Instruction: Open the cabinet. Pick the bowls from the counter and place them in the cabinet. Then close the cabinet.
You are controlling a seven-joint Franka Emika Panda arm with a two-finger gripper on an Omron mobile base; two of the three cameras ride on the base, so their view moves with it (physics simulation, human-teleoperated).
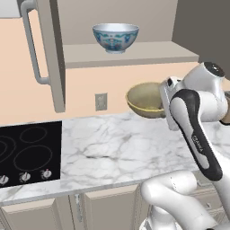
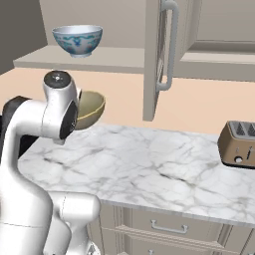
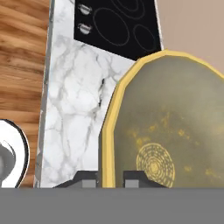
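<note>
In the left base view the cabinet hangs with its door swung open, the long silver handle showing on the door edge at the left, and the patterned white bowl sits upright on the cabinet's shelf. Below and to the right of it the yellowish-tan bowl is lifted clear of the counter, just in front of the peach wall, with the white arm reaching to its right rim. A wall outlet is on the wall left of that bowl, and the black cooktop lies at the counter's left end. In the right base view the same patterned bowl stands on the shelf at upper left, and the tan bowl hangs tilted above the marble counter, partly behind the robot's wrist. The open cabinet door with its handle stands right of centre, and a brown toaster rests on the counter's far right. In the hand view the gripper is clamped on the tan bowl: the rim runs between the two dark fingertips, one on each side of the wall. Beyond the bowl lie the veined counter, the cooktop and a wooden floor.
</note>
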